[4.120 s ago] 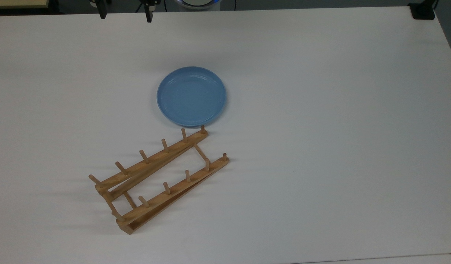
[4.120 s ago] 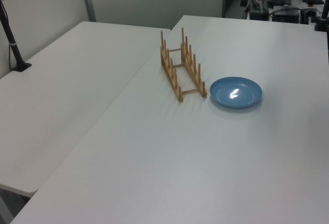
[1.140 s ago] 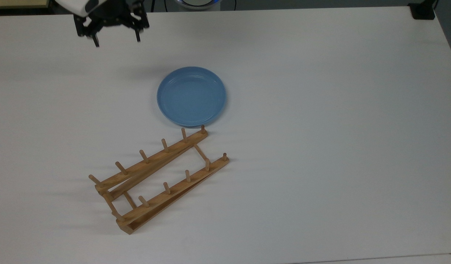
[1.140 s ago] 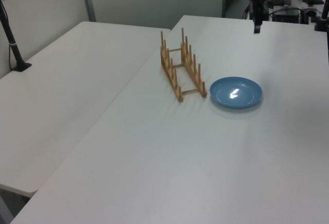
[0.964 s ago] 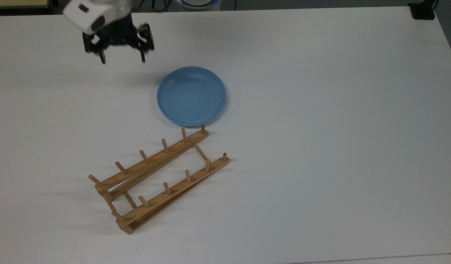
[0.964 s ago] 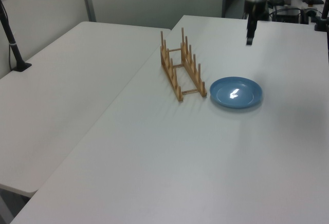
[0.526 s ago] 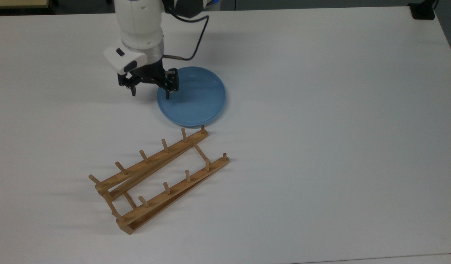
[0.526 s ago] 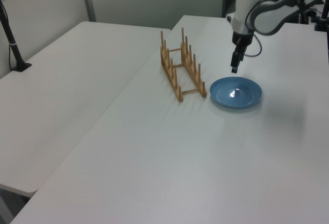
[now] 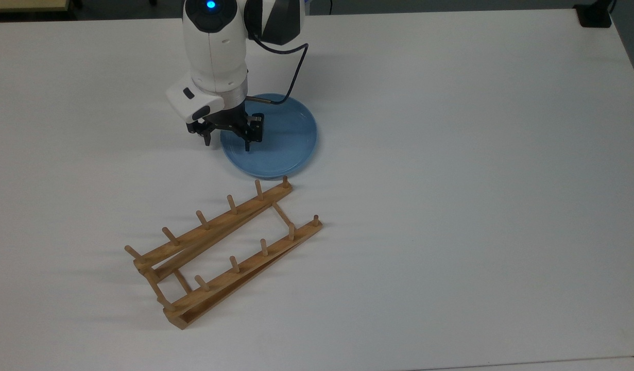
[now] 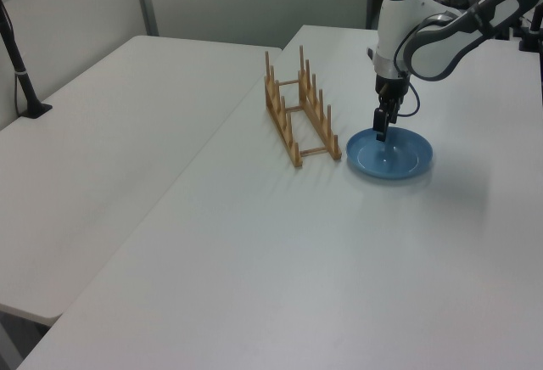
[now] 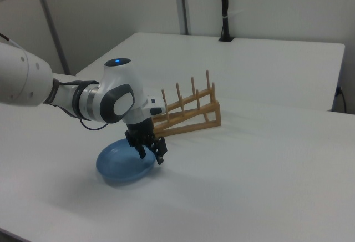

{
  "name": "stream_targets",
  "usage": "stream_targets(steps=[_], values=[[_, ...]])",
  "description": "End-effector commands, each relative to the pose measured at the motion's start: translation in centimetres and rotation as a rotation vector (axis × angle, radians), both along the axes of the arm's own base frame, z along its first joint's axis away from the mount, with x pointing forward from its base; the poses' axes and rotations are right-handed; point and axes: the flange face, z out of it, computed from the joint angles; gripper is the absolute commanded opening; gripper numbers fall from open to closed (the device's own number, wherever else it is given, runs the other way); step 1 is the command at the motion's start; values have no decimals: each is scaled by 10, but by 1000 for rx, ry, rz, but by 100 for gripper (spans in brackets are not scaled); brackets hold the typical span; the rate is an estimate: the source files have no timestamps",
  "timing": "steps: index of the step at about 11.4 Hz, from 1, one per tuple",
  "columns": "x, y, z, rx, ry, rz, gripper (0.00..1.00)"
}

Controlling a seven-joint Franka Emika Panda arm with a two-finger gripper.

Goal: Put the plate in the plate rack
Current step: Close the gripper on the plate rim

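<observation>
White table (image 9: pixel 450 154) is carrying everything; plate (image 9: pixel 280 139) is lying flat just beside the plate rack (image 9: pixel 224 252), not yet lifted; gripper (image 9: pixel 226 143), fingers apart, is straddling the plate's rim; grasping, lifting and slotting are remaining.

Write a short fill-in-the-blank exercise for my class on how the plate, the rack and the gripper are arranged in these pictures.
1. The light-blue plate lies ____ on the white table.
2. The gripper has its fingers ____, straddling the plate's rim.
3. The wooden plate rack holds ____ plates.
4. In the top view, the plate lies ____ the rack.

Missing words: flat; open; no; above
</observation>
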Motion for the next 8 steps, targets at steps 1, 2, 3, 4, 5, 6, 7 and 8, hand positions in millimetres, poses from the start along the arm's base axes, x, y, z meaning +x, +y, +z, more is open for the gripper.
stream_targets(steps=[1,2,3,4,5,6,7,8], values=[[4,1,-7,-11,-8,-31,39],[4,1,-8,-11,-7,-37,25],[4,1,-11,-11,-3,-40,11],[4,1,-10,-11,-3,-40,1],[4,0,-7,-11,-9,-42,0],[5,-2,-2,-11,-17,-43,0],[5,-6,1,-13,-22,-37,0],[7,-8,13,-22,-40,-25,0]])
